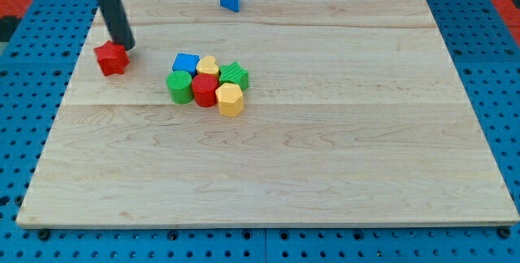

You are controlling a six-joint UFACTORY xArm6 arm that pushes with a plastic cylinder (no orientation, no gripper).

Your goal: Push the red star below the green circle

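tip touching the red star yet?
Cannot tell. In the camera view my tip ends right at the red star's upper right edge, with no gap or contact plainly visible.

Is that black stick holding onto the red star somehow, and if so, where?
Nothing is held. My tip has no grasp; it only sits against the upper right edge of the red star, at the view's left of the green circle.

All that shows of the arm is a straight, smooth, dark grey-black cylindrical rod with a faint sheen along its side. A pale collar caps its upper end; my tip (124, 46) ends bluntly.
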